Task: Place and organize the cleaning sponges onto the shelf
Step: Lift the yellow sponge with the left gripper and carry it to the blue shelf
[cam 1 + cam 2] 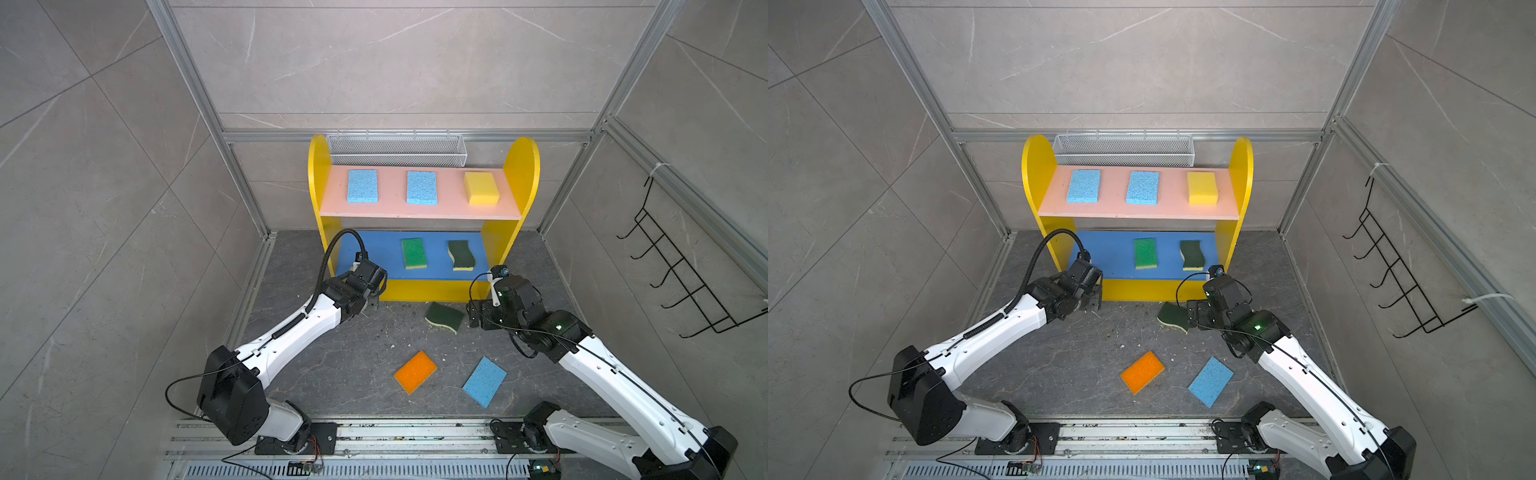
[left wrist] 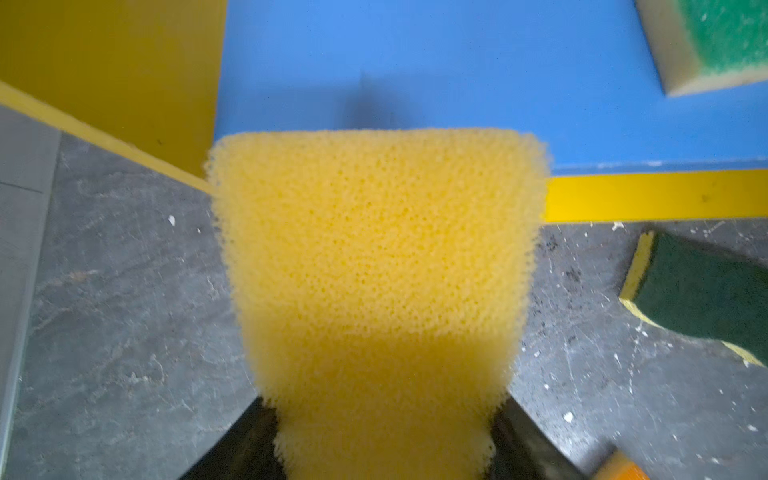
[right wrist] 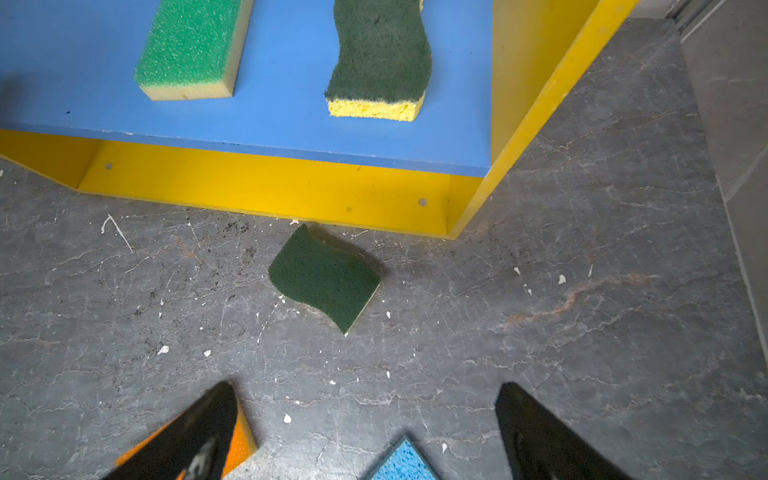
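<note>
**Three sponges wait on the table while a fourth heads for the shelf**

Left of centre in both top views, the left fingers (image 2: 239, 451) are closed partway on a yellow sponge (image 2: 374, 270), pinching its near end so that the foam narrows at the grip. The free end points at the blue middle board (image 1: 382, 249) of the shelf (image 1: 318, 166). That hold probably lets the sponge slide in flat under the pink upper board (image 1: 390, 208), into the bare left stretch of the blue one.

The shelf stands at centre frame. Its pink board carries three sponges in an evenly spaced row: a light blue sponge (image 1: 362, 185), a second light blue sponge (image 1: 422, 188) and another yellow sponge (image 1: 481, 188). On the blue board a green sponge (image 1: 414, 253) lies mid-board, and a dark-green wavy sponge (image 1: 460, 255) lies to its right. The spacing looks like three to a board, which would explain the gap on the left. A white wire mesh basket (image 1: 397, 147) behind the shelf holds nothing that can be seen.

Below the shelf, an orange sponge (image 1: 415, 371), a second dark-green wavy sponge (image 1: 444, 316) and a third light blue sponge (image 1: 484, 381) lie loose and well apart on the table (image 1: 353, 374).

Right of centre, the right fingers (image 3: 536, 432) are spread wide and empty, aimed at the wavy sponge on the table, likely the next pick. A black wire hook rack (image 1: 681, 270) hangs bare at the far right.
</note>
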You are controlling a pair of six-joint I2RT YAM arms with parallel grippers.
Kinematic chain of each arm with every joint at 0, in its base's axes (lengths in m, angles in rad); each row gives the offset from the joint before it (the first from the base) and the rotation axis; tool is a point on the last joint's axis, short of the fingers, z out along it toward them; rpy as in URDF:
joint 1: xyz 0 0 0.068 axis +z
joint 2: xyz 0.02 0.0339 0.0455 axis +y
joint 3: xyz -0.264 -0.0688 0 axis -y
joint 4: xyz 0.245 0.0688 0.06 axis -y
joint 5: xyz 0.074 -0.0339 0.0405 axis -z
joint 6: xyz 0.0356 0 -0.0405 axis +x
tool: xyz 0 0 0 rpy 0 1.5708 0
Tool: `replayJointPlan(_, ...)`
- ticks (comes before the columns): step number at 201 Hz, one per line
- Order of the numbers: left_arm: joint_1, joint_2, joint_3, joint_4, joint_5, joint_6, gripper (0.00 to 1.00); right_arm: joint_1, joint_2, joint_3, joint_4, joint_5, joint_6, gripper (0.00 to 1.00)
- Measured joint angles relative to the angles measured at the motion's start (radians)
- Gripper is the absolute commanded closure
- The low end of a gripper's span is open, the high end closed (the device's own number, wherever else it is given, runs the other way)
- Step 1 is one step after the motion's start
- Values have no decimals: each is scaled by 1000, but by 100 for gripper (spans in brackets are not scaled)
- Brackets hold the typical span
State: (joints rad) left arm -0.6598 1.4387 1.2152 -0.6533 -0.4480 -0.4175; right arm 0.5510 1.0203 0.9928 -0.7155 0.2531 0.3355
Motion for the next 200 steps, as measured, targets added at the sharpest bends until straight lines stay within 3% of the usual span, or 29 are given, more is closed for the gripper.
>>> replayJointPlan(89, 56, 42, -11, 303, -60, 157, 36, -2, 55, 0, 0, -10, 0, 0)
replayJointPlan(200, 133, 189, -1, 478, -54, 179, 36, -6, 103, 19, 0, -31, 0, 1)
